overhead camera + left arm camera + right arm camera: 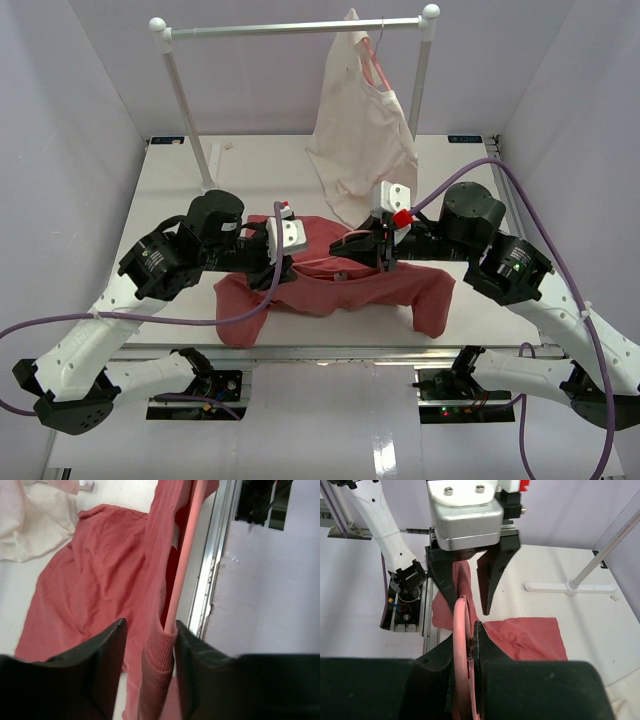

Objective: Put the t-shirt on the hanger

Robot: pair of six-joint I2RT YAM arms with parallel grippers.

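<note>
The salmon t-shirt (330,285) lies spread on the white table between both arms. My right gripper (466,635) is shut on the pink wire hanger (460,625) and holds it on edge over the shirt; it also shows in the top view (345,248). My left gripper (150,625) is open. The shirt's ribbed collar (160,652) and the hanger's rod (186,555) stand between its jaws, close against the right finger. In the right wrist view the left gripper (467,587) faces me with red cloth (462,582) between its spread fingers.
A white clothes rail (290,28) stands at the back. A cream garment (355,130) hangs from it on another pink hanger (376,65) and trails onto the table. The rail's foot (570,586) lies at the back left. The table's metal front edge (215,555) runs close by.
</note>
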